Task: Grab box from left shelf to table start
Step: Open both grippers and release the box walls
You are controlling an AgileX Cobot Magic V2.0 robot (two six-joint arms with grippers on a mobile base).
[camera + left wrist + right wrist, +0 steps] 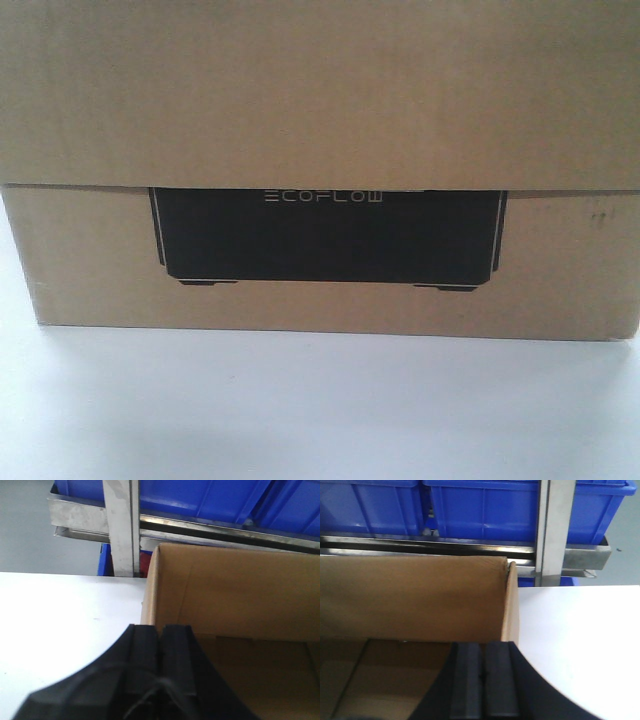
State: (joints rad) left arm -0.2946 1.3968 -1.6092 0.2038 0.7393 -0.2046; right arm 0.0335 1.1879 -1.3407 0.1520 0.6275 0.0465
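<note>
Left gripper [160, 650]: I see its fingers pressed together, holding nothing, beside the box's left end.
Right gripper [481, 665]: fingers likewise closed together, at the box's right end.
Box [320, 100]: I log it resting on the white tabletop [300, 410], lid overhanging, black ECOFLOW panel [325, 235] facing me.
Shelf [555, 530]: metal rack behind the box, carrying blue bins [485, 510].
</note>
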